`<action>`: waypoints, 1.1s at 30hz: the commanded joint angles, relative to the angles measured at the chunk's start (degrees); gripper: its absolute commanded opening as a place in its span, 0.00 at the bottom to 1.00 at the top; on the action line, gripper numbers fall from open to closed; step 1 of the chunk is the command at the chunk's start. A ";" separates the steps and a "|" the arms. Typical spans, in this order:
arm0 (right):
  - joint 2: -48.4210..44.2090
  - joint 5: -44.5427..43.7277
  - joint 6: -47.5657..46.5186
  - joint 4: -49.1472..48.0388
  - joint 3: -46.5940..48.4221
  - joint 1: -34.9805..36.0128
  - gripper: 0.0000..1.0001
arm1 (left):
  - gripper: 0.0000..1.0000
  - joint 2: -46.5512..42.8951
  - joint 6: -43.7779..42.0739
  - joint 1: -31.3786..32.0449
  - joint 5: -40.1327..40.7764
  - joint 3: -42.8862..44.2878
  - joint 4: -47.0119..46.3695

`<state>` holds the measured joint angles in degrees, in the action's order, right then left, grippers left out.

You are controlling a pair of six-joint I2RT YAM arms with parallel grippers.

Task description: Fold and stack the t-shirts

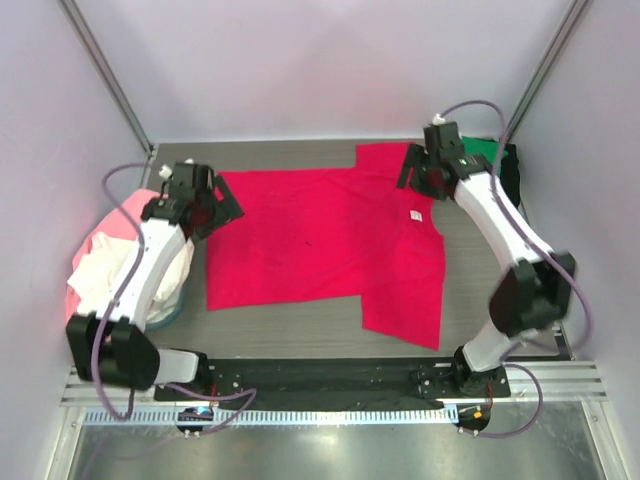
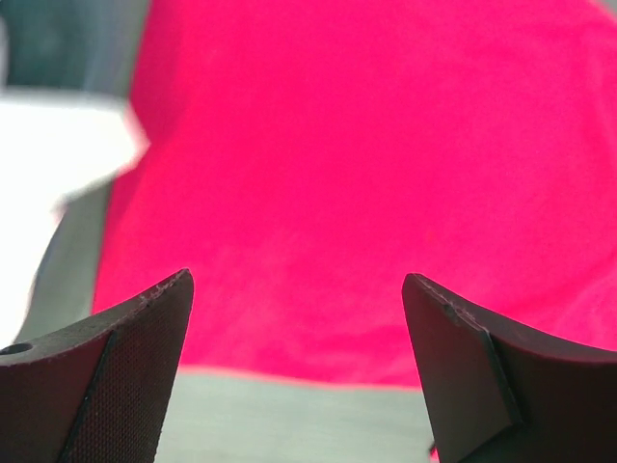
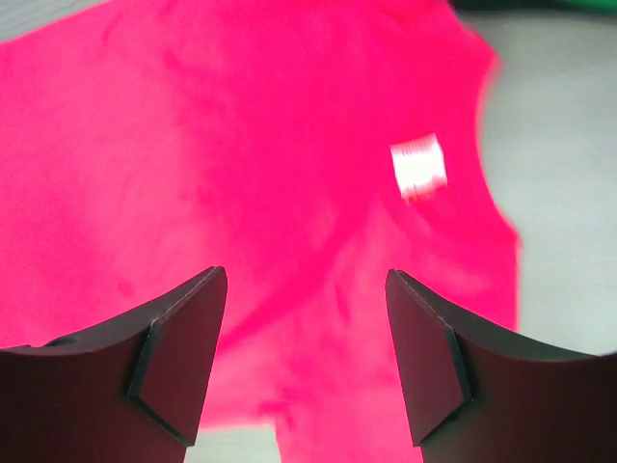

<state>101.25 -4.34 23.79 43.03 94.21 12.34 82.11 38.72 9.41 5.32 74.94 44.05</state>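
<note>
The red shirt point(image 1: 320, 235) lies flat in the middle, so there is room to pass above it. A pile of shirts point(image 1: 92, 270) blocks the left edge. A green shirt point(image 1: 487, 150) fills the far right corner. Strips of table point(image 1: 280, 325) lie open in front.

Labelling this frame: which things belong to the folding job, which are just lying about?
Job: red t-shirt, green t-shirt, black t-shirt, pink-white-teal pile, left gripper, right gripper (both open).
Lying about: table, purple cables, frame posts.
</note>
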 commanded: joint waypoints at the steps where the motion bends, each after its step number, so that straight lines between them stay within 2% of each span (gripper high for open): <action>1: -13.77 -4.97 5.37 -2.24 -17.00 1.37 0.73 | 0.88 -8.51 5.56 -0.18 3.02 -13.91 0.77; 3: -22.54 -5.33 7.40 -2.59 -27.61 2.68 0.73 | 0.87 -16.43 8.38 -0.27 4.34 -22.93 1.30; 5: -28.19 -5.59 10.81 -2.33 -33.63 3.57 0.73 | 0.86 -23.35 12.58 -0.18 5.57 -28.50 1.30; 7: -35.40 -5.77 13.55 -1.89 -41.28 4.36 0.73 | 0.85 -26.80 14.97 -0.09 6.98 -34.64 1.39; 8: -37.34 -6.20 17.30 -0.67 -43.39 4.53 0.73 | 0.85 -28.13 15.94 -0.09 7.33 -35.99 1.65; 12: -45.43 -6.30 22.86 1.27 -53.75 5.24 0.73 | 0.82 -31.65 21.65 -0.18 9.87 -41.62 1.92; 18: -50.10 -3.93 23.32 2.15 -58.26 5.42 0.73 | 0.84 -27.97 22.71 -0.18 15.24 -45.67 -1.94; 25: -51.07 -3.48 22.44 2.41 -58.80 5.41 0.72 | 0.77 -20.85 22.72 -0.27 16.47 -46.72 -10.56; 29: -50.80 -4.62 23.32 2.41 -59.15 5.50 0.72 | 0.69 -16.90 22.28 -0.27 15.78 -46.11 -12.58; 33: -48.70 -5.77 24.19 2.85 -58.80 5.68 0.72 | 0.51 -15.75 22.19 -0.36 15.95 -45.49 -13.64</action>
<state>51.62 -8.14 46.37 46.33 34.92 17.54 64.73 60.45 9.30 21.23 29.67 36.14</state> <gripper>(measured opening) 0.715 0.550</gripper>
